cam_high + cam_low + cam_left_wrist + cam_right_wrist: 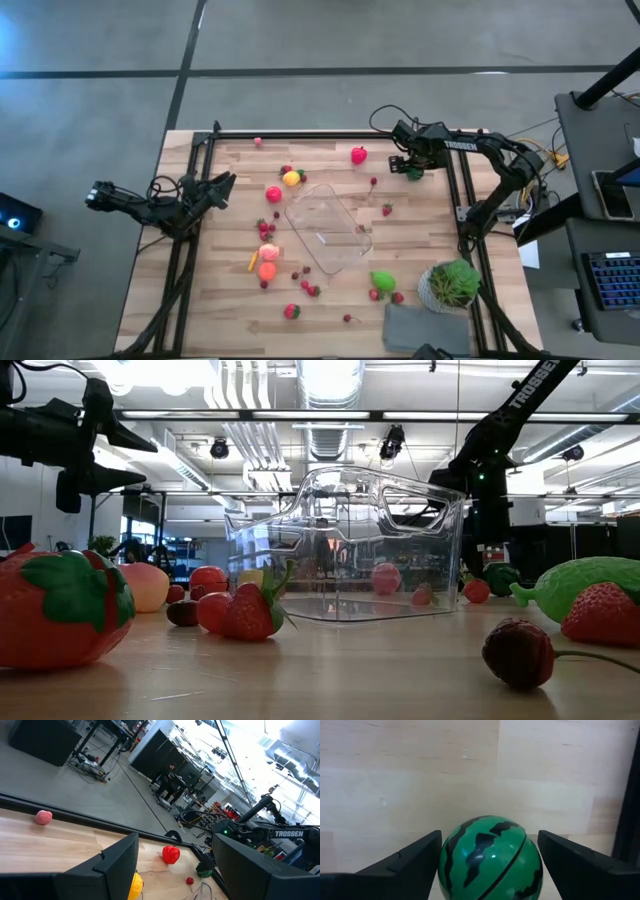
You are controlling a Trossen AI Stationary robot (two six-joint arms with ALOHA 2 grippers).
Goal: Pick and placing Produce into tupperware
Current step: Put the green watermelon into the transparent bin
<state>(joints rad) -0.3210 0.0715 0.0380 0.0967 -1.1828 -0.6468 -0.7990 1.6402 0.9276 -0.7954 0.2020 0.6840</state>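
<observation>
The clear tupperware (326,230) stands on its base at the table's middle, also seen in the low view (345,550). Produce lies scattered around it: a red fruit (358,155), a yellow one (291,178), a peach (268,252) and strawberries (250,612). At the far right my right gripper (411,170) points down over a green striped watermelon ball (490,860) and is shut on it. My left gripper (175,870) waits level at the table's left side, open with nothing between its fingers. My right gripper has the watermelon ball between its two fingers, one on each of its opposite sides (443,865), with no gap showing. The fingers come from above, pointing steeply down. In the low view the ball (500,577) sits low, at about table level.
A potted green plant (452,285) and a flat grey cloth (425,325) sit at the near right. A green fruit (382,280) lies beside them. Black frame rails run along the table's left, far and right edges. A pink berry (258,142) lies near the far rail.
</observation>
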